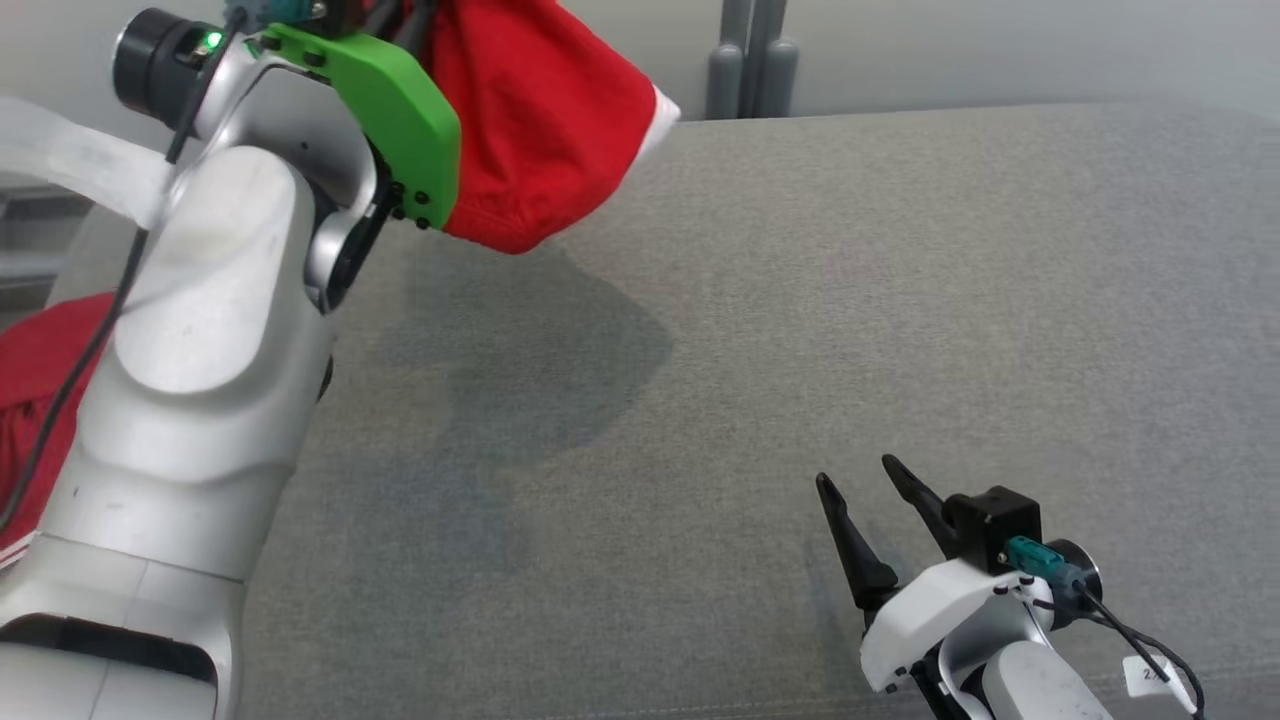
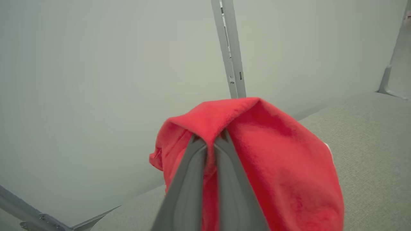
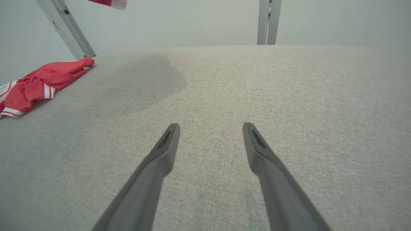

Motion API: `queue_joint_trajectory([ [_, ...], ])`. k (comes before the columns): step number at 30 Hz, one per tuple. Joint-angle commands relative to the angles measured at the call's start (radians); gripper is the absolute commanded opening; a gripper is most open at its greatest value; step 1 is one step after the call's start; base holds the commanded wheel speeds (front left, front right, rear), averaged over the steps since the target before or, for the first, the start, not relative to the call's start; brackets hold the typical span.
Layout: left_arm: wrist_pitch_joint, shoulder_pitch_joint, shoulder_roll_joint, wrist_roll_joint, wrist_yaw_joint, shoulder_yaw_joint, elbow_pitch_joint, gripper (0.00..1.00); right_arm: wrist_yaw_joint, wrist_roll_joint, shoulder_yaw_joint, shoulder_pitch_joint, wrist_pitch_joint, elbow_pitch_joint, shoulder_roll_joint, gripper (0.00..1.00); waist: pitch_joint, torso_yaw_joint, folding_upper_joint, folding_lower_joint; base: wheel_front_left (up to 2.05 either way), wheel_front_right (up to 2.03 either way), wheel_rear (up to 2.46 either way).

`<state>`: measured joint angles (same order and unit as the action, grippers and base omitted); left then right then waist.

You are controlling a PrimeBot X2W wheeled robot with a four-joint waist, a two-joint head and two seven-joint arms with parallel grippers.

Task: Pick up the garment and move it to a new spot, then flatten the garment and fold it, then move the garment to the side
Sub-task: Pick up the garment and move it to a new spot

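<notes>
The garment (image 1: 540, 120) is red with a white edge and hangs in the air above the far left of the grey table (image 1: 900, 280). My left gripper (image 2: 209, 139) is shut on a fold of the garment (image 2: 282, 160), and the cloth drapes over both fingers. In the head view my left arm's green wrist cover (image 1: 390, 110) stands in front of the cloth. My right gripper (image 1: 855, 470) is open and holds nothing, low over the table near its front right. A corner of the hanging garment (image 3: 110, 2) shows at the top of the right wrist view, far from my right gripper (image 3: 211, 125).
A crumpled red cloth with white stripes (image 3: 41, 85) lies at the table's left edge, partly behind my left arm (image 1: 40, 380). Grey posts (image 1: 752, 60) stand behind the table against a pale wall. The hanging garment casts a shadow (image 1: 540, 350) on the table.
</notes>
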<state>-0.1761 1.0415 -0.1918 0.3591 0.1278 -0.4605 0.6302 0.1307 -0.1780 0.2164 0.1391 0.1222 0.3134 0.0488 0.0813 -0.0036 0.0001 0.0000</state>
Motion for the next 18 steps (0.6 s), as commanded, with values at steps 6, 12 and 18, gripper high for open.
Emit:
queue_joint_trajectory([
  [6,-0.027,-0.014,0.002,-0.010,0.003,-0.112,-0.092,0.00,0.000,-0.010,0.004,0.009,0.013,0.008,0.002,1.00,-0.001,-0.177,-0.0001,0.0000,0.00,0.00,0.00],
  [12,-0.027,0.026,-0.048,0.026,0.001,-0.317,-0.200,0.00,0.000,-0.009,0.002,0.028,0.022,0.001,0.002,1.00,0.046,-0.269,-0.0001,0.0000,0.00,0.00,0.00],
  [18,-0.019,0.058,-0.072,0.065,0.001,-0.473,-0.253,0.00,0.000,-0.015,-0.005,0.034,0.032,0.000,0.002,1.00,0.094,-0.332,-0.0001,0.0000,0.00,0.00,0.00],
])
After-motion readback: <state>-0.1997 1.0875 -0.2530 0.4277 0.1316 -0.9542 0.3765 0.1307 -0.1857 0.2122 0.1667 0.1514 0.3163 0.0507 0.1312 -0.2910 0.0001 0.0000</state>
